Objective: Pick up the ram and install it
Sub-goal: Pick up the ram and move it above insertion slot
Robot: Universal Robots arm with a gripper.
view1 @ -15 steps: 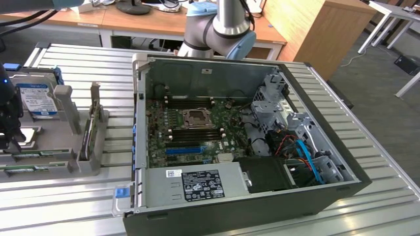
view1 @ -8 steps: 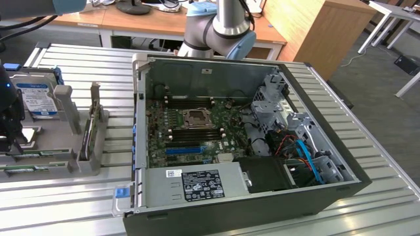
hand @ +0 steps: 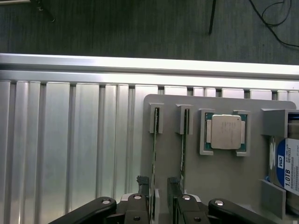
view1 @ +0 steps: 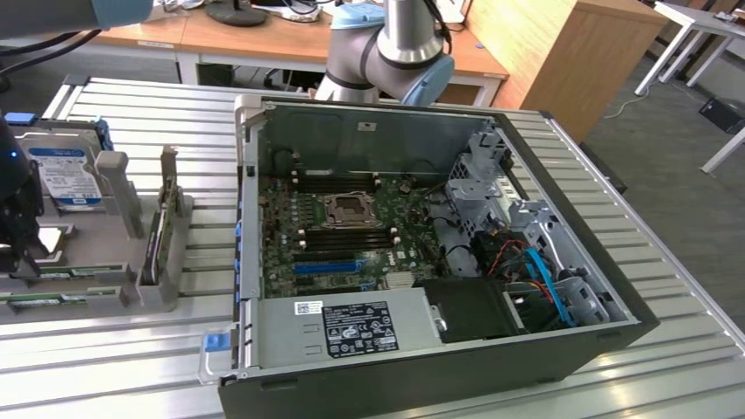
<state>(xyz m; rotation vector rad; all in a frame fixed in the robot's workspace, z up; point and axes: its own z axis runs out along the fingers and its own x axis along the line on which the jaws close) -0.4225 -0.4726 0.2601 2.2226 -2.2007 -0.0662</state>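
1. Your gripper (hand: 158, 184) hangs over a flat grey holder plate (hand: 224, 186). Its black fingers (hand: 174, 185) are spread apart and released, gripping nothing.
2. Between those fingers stands the ram (hand: 154, 154), a long, thin green circuit-board stick on its edge. Its far end sits in a grey slot of the plate. You cannot tell whether either finger touches it.
3. Just outside one finger, a second green memory stick (hand: 185, 151) stands parallel in its own slot.
4. Further along the plate, a square silver-topped processor chip (hand: 226, 132) lies flat in a grey frame. Past it, a silver hard drive with a blue label (hand: 286, 163) sits in a bracket.
5. The plate rests on the ribbed aluminium worktop (hand: 70, 149).
6. In the exterior view, the plate lies at nine o'clock from the open black computer case (view1: 524, 131). A larger card with a metal bracket (view1: 157, 231) stands upright on the plate's side nearest the case.
7. Inside the case, the green motherboard (view1: 279, 236) lies flat. Dark memory slots (view1: 344, 237) run at six o'clock from the square processor socket (view1: 347, 208).
8. Farthest from you, at twelve o'clock from the case, the silver-and-blue arm (view1: 390, 48) rises in front of wooden desks (view1: 233, 39).
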